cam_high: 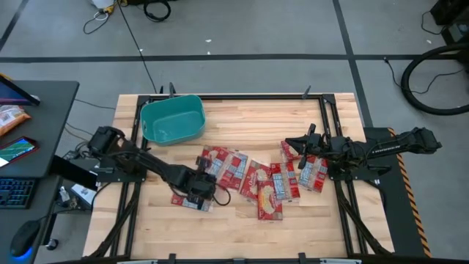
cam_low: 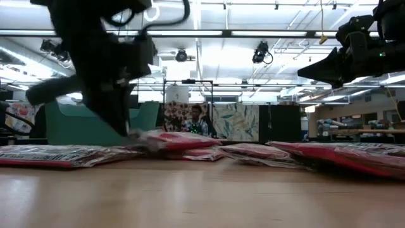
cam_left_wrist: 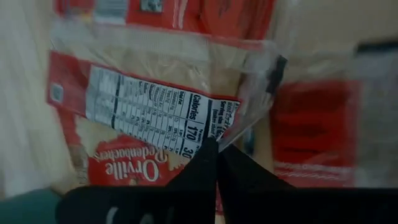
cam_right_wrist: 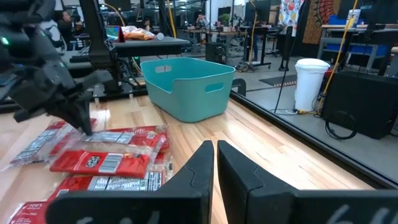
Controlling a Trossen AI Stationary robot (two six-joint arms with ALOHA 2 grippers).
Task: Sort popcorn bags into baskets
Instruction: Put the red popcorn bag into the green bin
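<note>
Several red popcorn bags (cam_high: 253, 180) lie flat and partly overlapping across the middle of the wooden table (cam_high: 242, 235). The teal basket (cam_high: 172, 121) stands at the far left with nothing showing inside. My left gripper (cam_high: 199, 187) slants down onto the near-left bags and is shut on the edge of one popcorn bag (cam_left_wrist: 143, 106), whose printed nutrition panel faces up. My right gripper (cam_right_wrist: 216, 152) hangs level above the right-hand bags (cam_high: 304, 172). It is shut, with nothing between its fingers. My left gripper has its fingertips (cam_left_wrist: 205, 155) closed on the clear plastic at the bag's short end, beside the corner of the nutrition panel (cam_left_wrist: 217, 121). It comes slanting down from the table's left. In the low view that end of the bag (cam_low: 142, 136) stands slightly raised, while the rest lies on the other bags.
Dark frame rails (cam_high: 135, 147) run along the left and right sides of the table. A desk with a keyboard and a phone (cam_high: 18, 150) stands to the left, off the table. Bare wood lies along the near edge and at the far middle.
</note>
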